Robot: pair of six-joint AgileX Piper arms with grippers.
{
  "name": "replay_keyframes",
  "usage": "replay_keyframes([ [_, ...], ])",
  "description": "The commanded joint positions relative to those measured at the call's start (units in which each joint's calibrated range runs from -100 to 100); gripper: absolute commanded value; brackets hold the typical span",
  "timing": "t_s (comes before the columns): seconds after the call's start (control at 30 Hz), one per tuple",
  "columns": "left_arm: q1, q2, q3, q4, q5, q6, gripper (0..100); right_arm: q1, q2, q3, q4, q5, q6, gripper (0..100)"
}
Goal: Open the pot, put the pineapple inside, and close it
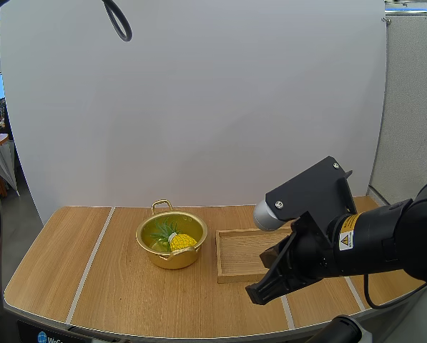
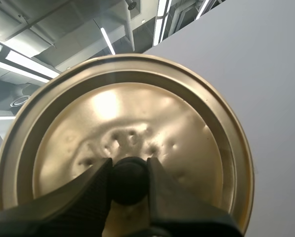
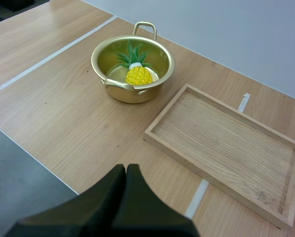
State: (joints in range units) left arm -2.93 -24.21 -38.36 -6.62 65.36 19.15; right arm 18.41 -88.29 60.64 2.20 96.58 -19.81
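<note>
**While the lid is gripped, the pineapple lies in the open pot**

Where the left tool (image 2: 129,165) closes, its two fingers (image 2: 88,192) pinch the black knob (image 2: 130,183) of the golden lid (image 2: 137,108). The tips stand only as far apart as the knob between them. Just beyond the tips, the lid's round dented face is turned towards the tool.

The right tool (image 3: 126,170) grips nothing, and its fingers lie pressed together as one dark wedge. It hangs above the bench (image 3: 63,123), near the front edge. Bare wood lies just ahead of its tips. Farther ahead and off to one side, the wooden tray (image 3: 159,129) rests flat on the bench.

Farthest from this tool stands the golden pot (image 3: 132,95), uncovered, near the tray but apart from it. One loop handle is turned towards the tool and the other away. The pineapple (image 3: 139,75) lies on the pot's bottom, with its yellow body nearer the tool and its green leaves pointing away.
</note>
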Motion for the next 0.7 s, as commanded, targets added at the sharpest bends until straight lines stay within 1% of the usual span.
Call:
replay_keyframes([
  [0.0,-0.15,0.20,-0.47,0.51,-2.30,-0.55,0,0.03,-0.53,-0.06,-0.40,-0.90,0.79,0],
  [0.6,-0.15,0.20,-0.47,0.51,-2.30,-0.55,0,0.03,-0.53,-0.06,-0.40,0.06,0.79,0],
  [0.67,-0.15,0.20,-0.47,-0.84,-0.84,-0.75,0,0.03,-0.53,-0.06,-0.40,0.06,0.79,0],
])
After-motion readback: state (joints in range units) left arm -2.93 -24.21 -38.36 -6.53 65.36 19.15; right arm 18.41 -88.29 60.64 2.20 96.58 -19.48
